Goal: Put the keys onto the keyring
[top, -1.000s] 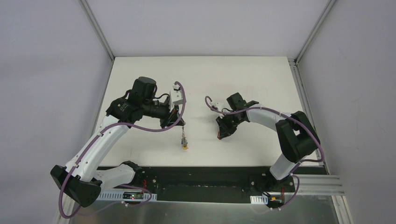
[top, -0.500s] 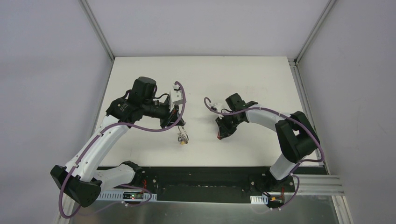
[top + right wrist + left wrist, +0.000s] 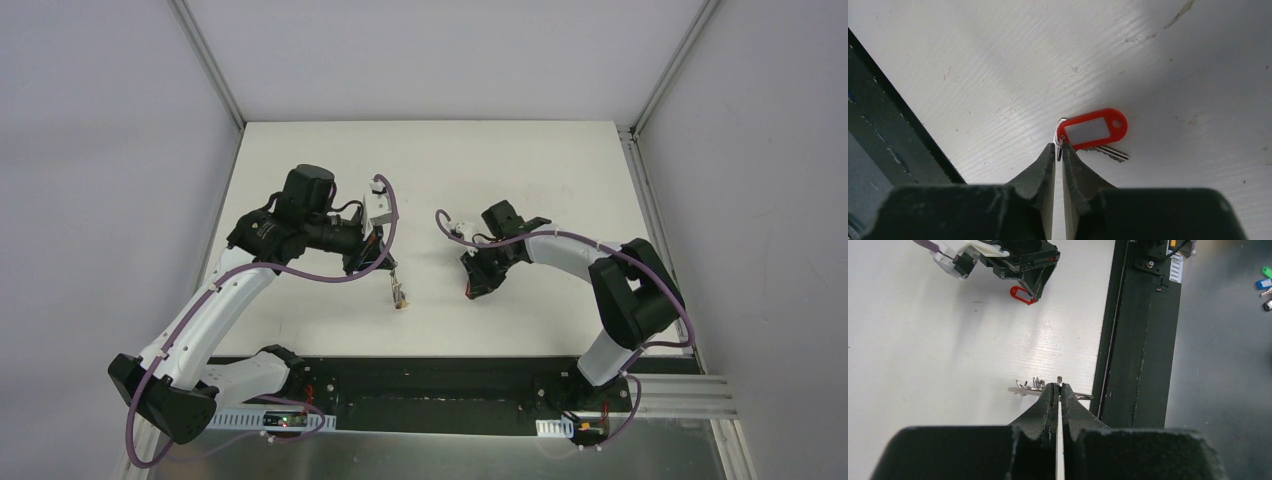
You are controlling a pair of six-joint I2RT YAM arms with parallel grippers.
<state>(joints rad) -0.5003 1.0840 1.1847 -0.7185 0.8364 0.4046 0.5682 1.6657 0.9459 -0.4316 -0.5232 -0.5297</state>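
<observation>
Table point(image 3: 520, 160): I see a white top with both arms reaching out over its near half.
Rail point(image 3: 430, 380): a black strip runs along the near edge of the table, where the arm bases are bolted.
Left arm point(image 3: 215, 300): it bends in from the left, and its wrist ends left of the table's middle.
Right arm point(image 3: 620, 290): it curls in from the right, with its wrist pointing down at the table, well apart from the left one.
Left gripper point(image 3: 1059, 387): I read it as squeezed fully together, pinching the keyring's wire between its tips.
Right gripper point(image 3: 1058, 150): its fingers stand very narrow and nip the small loop at the end of the red tag.
Keyring point(image 3: 1020, 389): held in the left gripper, it shows edge-on in the left wrist view, sticking out to both sides of the fingers with a few silver keys bunched on the left part. From above, the bunch point(image 3: 400, 295) hangs just below the gripper, nearer the rail.
Red-tagged key point(image 3: 1113, 152): it lies on the table at the right gripper's tips, its blade poking out from under the tag.
Red tag point(image 3: 1095, 130): an oval with a pale label window, lying over the key.
Black-tagged key: I can see part of its tag at the far right edge of the left wrist view.
</observation>
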